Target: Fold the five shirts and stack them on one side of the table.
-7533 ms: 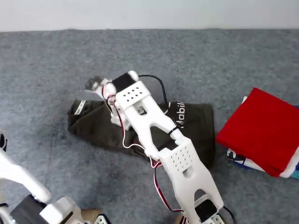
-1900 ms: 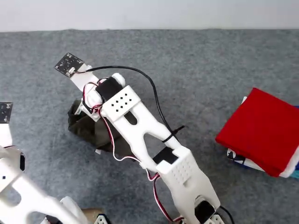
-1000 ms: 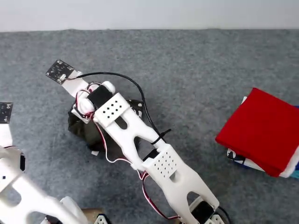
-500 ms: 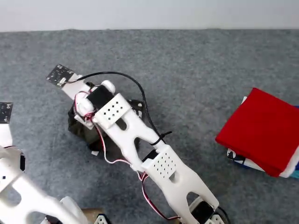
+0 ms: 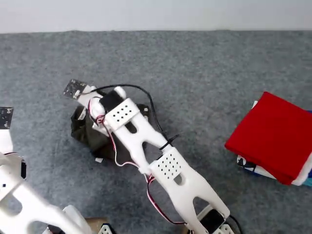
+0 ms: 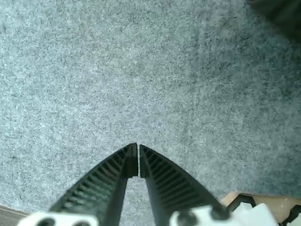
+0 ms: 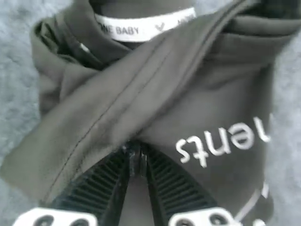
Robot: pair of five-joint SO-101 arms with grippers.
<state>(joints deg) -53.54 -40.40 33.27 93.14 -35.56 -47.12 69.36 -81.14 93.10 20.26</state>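
Change: dark shirt has gone from spread wide to a compact bundle, and the right arm has drawn back slightly over it; this fold is judged nearly done
Left claw: clenched on nothing, above bare desk
Right claw: tips together against the shirt's top layer; whether cloth is pinched cannot be told
Dark shirt position: left of centre, under the right arm
Stack: folded red shirt atop lighter shirts, right edge
Hidden: arm covers much of the bundle; stack is cut off, count unclear
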